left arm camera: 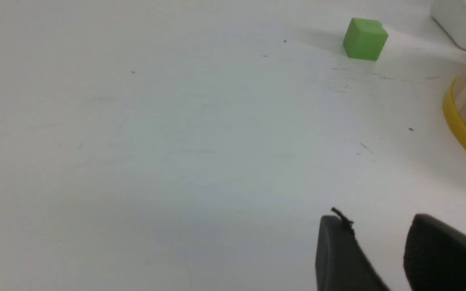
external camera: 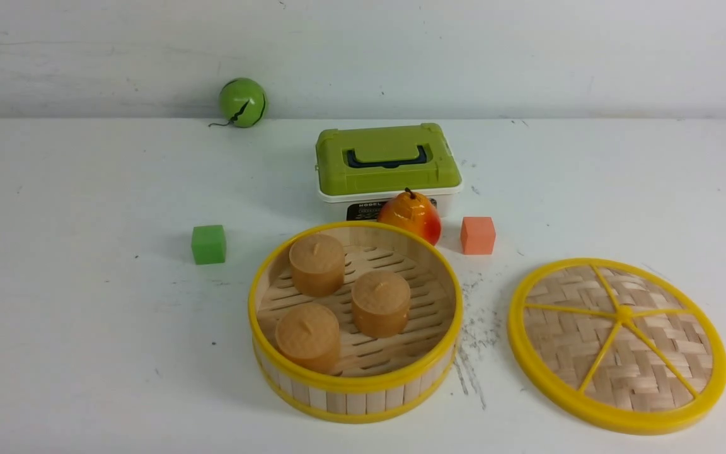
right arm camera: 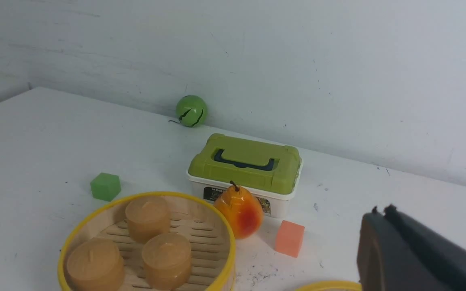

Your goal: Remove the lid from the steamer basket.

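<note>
1. Desk [external camera: 86, 315]: carries everything.
2. Lid [external camera: 617, 343]: lies flat on the desk, right of the basket and clear of it, so the job looks done.
3. Basket [external camera: 355, 384]: sits open at near centre, showing three brown cakes [external camera: 317, 263].
4. Right tool [right arm camera: 380, 212]: fingers together and empty, high above the desk.
5. Left tool [left arm camera: 378, 221]: fingers apart and empty, idle over bare desk.

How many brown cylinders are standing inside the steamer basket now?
3. The far cylinder stands at the back left of the steamer basket, the right cylinder at its middle right, the near cylinder at its front left. None seems hidden.
</note>
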Robot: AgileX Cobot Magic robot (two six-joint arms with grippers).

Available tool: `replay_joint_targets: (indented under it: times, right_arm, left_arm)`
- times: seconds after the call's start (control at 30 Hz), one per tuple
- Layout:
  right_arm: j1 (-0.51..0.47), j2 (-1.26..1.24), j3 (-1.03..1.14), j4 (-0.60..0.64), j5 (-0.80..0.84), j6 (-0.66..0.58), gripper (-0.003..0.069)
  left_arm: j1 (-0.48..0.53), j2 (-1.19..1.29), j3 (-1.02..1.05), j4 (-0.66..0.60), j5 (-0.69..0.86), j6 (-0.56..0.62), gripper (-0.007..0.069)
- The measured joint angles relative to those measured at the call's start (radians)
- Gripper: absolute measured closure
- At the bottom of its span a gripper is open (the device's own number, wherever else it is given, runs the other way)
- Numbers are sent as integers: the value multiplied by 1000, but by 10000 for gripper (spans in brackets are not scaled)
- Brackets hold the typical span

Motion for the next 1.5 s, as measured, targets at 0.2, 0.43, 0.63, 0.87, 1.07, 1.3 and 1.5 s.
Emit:
replay_joint_targets:
  times: [0.2,0.43,0.63,0.87,1.07,1.3,1.5]
  right_arm:
    - [0,0,35,4,-3,-4,670]
    - [3,-9,170,-1,-141,-4,667]
    - [20,-158,368,-264,-279,183,673]
    - [-16,-319,574,-688,-410,657,678]
    - [-51,-421,700,-772,-378,789,678]
    - [-53,-510,706,-774,-216,780,678]
    - [-53,-523,706,-774,-123,778,678]
  left_arm:
    - [0,0,0,0,0,0,384]
    - [0,0,0,0,0,0,384]
    - [0,0,0,0,0,0,384]
    - [0,0,0,0,0,0,384]
    - [0,0,0,0,0,0,384]
    - [0,0,0,0,0,0,384]
    - [0,0,0,0,0,0,384]
